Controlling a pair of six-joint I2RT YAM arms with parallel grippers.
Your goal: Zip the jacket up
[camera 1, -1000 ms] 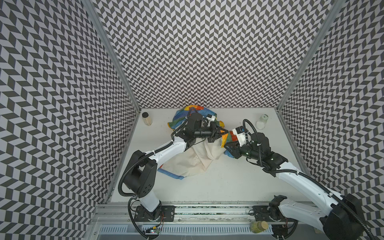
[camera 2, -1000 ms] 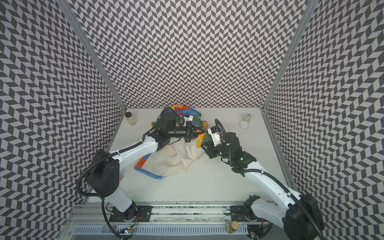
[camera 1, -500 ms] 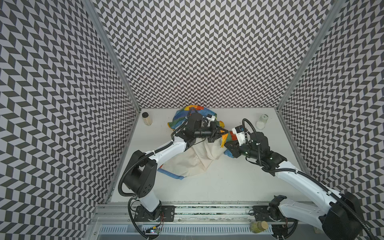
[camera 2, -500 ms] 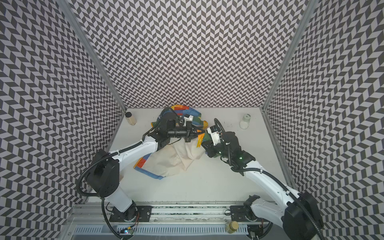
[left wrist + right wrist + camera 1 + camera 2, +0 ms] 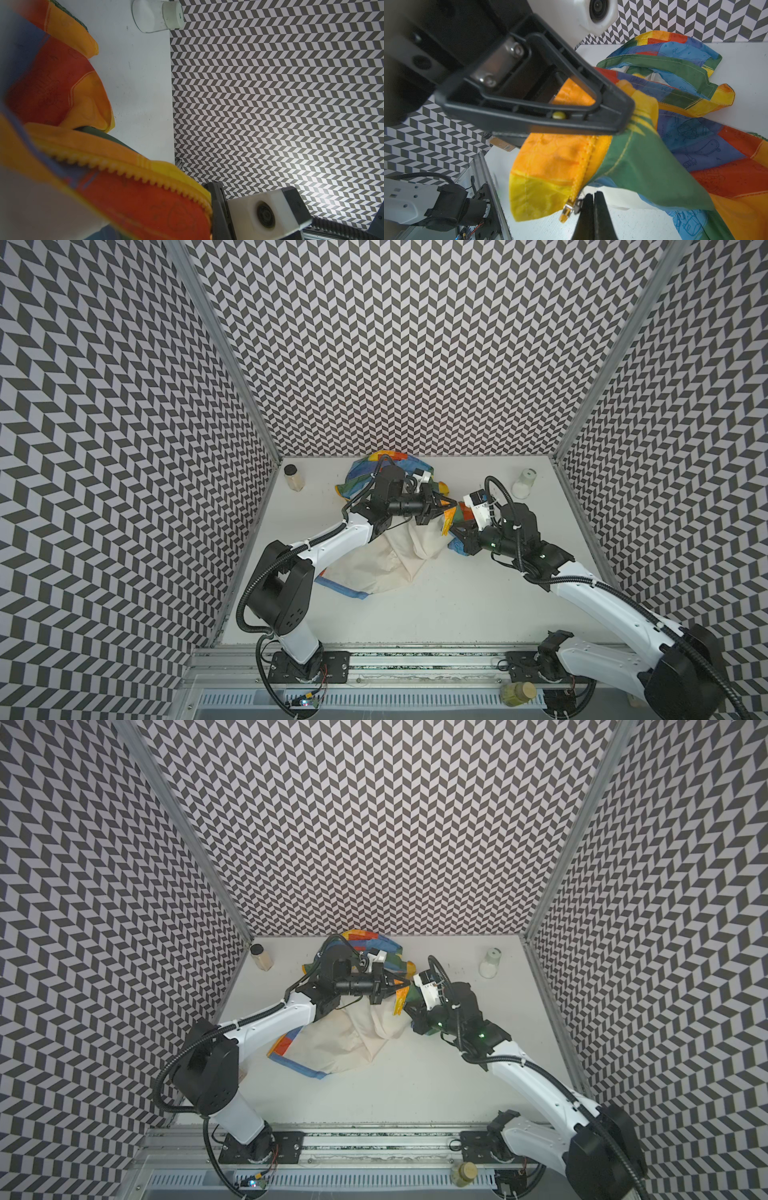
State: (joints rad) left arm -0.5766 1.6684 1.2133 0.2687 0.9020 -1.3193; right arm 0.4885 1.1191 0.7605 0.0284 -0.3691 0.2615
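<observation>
Barely started: the jacket sprawls open across the table, zipper teeth unjoined. My left gripper pinches its front edge aloft. My right gripper sits closed against the slider, grip unclear. All zipping is left.

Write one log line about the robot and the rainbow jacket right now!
task: zip jacket | left tool: shut on jacket edge, lifted | right tool: shut beside zipper pull, hold unclear | zipper: open
</observation>
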